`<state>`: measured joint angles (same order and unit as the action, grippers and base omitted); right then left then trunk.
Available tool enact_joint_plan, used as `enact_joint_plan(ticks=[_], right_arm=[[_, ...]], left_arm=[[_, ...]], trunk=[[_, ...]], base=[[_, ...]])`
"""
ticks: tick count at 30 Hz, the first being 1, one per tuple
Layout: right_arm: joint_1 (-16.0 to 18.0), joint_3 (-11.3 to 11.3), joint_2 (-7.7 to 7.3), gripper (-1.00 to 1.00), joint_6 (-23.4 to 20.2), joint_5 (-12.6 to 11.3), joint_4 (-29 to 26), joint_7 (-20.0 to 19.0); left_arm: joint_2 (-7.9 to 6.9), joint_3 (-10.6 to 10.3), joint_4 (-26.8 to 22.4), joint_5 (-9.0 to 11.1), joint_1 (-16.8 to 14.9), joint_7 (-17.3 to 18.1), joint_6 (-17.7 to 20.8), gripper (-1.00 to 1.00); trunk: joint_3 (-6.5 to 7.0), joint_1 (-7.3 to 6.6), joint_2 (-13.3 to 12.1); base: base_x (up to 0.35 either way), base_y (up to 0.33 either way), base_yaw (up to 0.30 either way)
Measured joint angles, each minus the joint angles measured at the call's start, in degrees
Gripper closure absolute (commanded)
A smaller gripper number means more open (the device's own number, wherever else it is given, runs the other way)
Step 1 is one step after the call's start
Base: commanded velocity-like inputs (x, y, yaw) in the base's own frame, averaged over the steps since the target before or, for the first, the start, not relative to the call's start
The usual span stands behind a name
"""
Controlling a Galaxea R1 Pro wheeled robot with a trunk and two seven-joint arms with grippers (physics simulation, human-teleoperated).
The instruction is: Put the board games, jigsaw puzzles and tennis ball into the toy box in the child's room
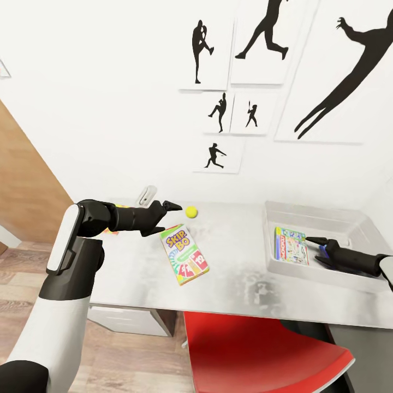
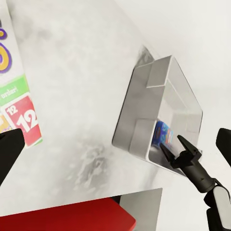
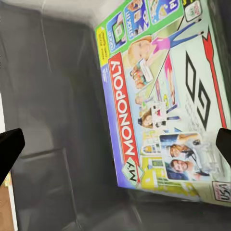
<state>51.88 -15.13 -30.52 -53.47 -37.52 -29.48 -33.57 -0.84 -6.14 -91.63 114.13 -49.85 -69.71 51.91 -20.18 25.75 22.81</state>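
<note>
My left gripper (image 1: 173, 207) is released, jaws spread, hovering over the tabletop (image 1: 240, 273) with the tennis ball (image 1: 191, 212) just beside its tips at 3 o'clock. Skip-Bo box (image 1: 185, 254) lies flat on the tabletop at 5 o'clock from that gripper. Toy box (image 1: 322, 212) sits at the tabletop's right end; Monopoly box (image 3: 159, 101) lies flat inside on its floor. My right gripper (image 1: 315, 245) hangs over the toy box, fingers wide apart, empty, right next to the Monopoly box. Red chair (image 1: 262, 355) at 6 o'clock.
</note>
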Motion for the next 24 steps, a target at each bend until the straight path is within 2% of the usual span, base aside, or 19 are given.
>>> enact_joint_plan(ticks=[9,12,16,18,19,20,24], right_arm=[[-0.10,-0.06,0.00,-1.00,0.56,-0.09,-1.96,-0.49],[-1.16,0.02,0.26,-1.00,2.26,-0.04,-9.45,-1.44],[-7.25,-0.17,1.40,-1.00,7.74,0.53,-21.57,-3.45],[-11.24,-0.31,1.73,-1.00,10.72,0.53,-29.83,-3.88],[-12.42,-0.36,1.77,-1.00,11.25,0.57,-31.84,-3.98],[-15.56,-0.49,1.82,-1.00,12.25,0.50,-37.10,-4.19],[-20.31,-1.56,1.58,-1.00,14.67,0.59,-45.38,-4.29]], left_arm=[[0.03,-0.03,0.03,-0.06,0.10,0.05,0.04,-1.00],[-0.28,-0.30,-0.16,-0.03,0.22,0.53,0.10,-1.00],[-1.78,-4.08,-0.31,0.13,0.31,1.06,0.02,-1.00],[-2.44,-5.55,-0.34,0.06,0.51,1.10,-0.25,-1.00],[-2.54,-5.78,-0.35,0.04,0.57,1.08,-0.30,-1.00],[-2.71,-6.19,-0.36,0.07,0.69,1.02,-0.39,-1.00],[-2.71,-6.08,-0.36,0.07,1.94,1.19,-0.31,-1.00]], trunk=[[0.00,0.00,0.00],[0.00,0.00,0.01],[0.00,0.00,0.00],[0.00,-0.01,0.01],[0.00,0.00,0.00],[0.00,-0.01,0.01],[0.00,-0.01,0.01]], base=[[0.000,0.000,0.000],[0.000,0.000,0.000],[0.000,0.000,0.000],[0.000,0.000,0.000],[0.000,0.000,0.000],[0.000,0.000,0.000],[0.000,0.000,0.000]])
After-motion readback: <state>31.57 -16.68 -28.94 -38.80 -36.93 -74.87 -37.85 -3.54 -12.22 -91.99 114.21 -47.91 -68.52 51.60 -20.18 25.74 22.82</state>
